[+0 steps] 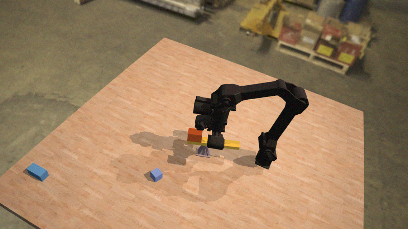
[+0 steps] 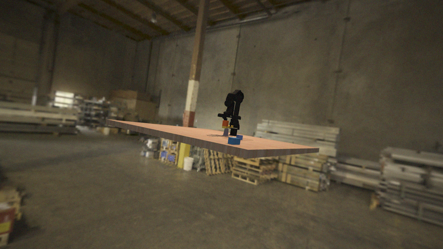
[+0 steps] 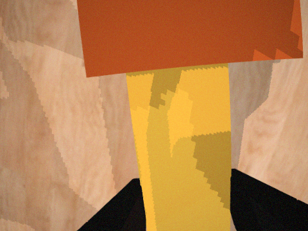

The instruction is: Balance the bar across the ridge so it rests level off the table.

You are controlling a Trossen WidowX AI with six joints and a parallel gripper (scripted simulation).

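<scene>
The yellow bar (image 1: 231, 144) (image 3: 189, 160) is up off the table and looks about level, with an orange-red block (image 1: 194, 135) (image 2: 225, 123) (image 3: 192, 32) on its left end in the top view. My gripper (image 1: 215, 142) (image 3: 184, 183) is shut on the bar, to the right of the block, one black finger on each side in the wrist view. The grey-purple ridge (image 1: 203, 151) (image 2: 225, 132) stands on the table (image 1: 118, 114) under the bar, between block and gripper. Whether the bar touches the ridge's top, I cannot tell; the near finger and bar hide part of it.
A small periwinkle cube (image 1: 156, 174) lies on the table in front and to the left of the ridge in the top view. A blue block (image 1: 37, 172) (image 2: 233, 141) lies near the table's left corner. The arm's base (image 1: 265, 158) stands right of the bar.
</scene>
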